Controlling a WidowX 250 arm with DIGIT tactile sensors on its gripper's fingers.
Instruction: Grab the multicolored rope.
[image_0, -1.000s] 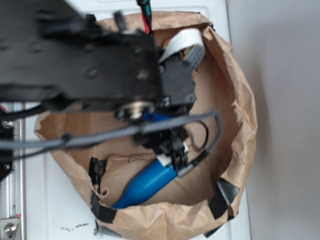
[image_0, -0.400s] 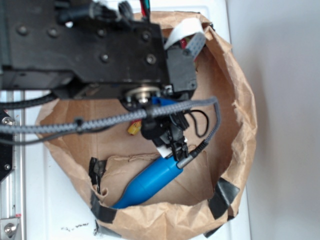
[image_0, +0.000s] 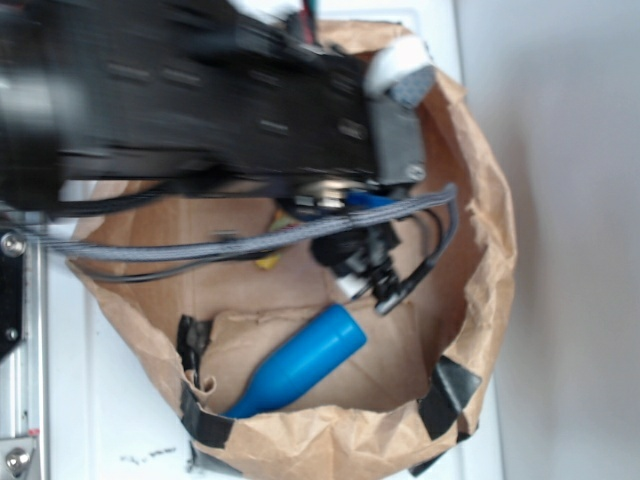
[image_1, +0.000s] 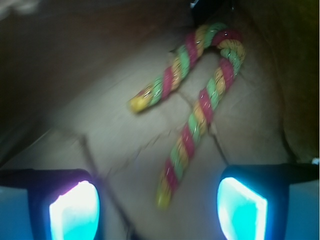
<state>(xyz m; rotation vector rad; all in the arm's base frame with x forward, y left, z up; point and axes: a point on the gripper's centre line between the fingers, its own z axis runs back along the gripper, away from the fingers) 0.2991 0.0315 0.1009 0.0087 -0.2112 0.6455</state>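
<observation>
Striped multicolored rope (image_1: 192, 107) lies bent on brown paper, clear of the wide-spread gripper (image_1: 157, 210).

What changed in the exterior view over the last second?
The arm shifted toward the right of the picture, and its gripper moved off the blue cylinder, whose upper end is now uncovered. A yellow tip of the multicolored rope came into sight under the arm. Nothing was grasped: in the wrist view the jaws are open with the rope lying ahead of them. The paper bag and cylinder stayed put.

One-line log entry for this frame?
phase: approach | claw: open, empty, above rope | rope: bent, lying in paper bag | blue cylinder: apart from claw
</observation>
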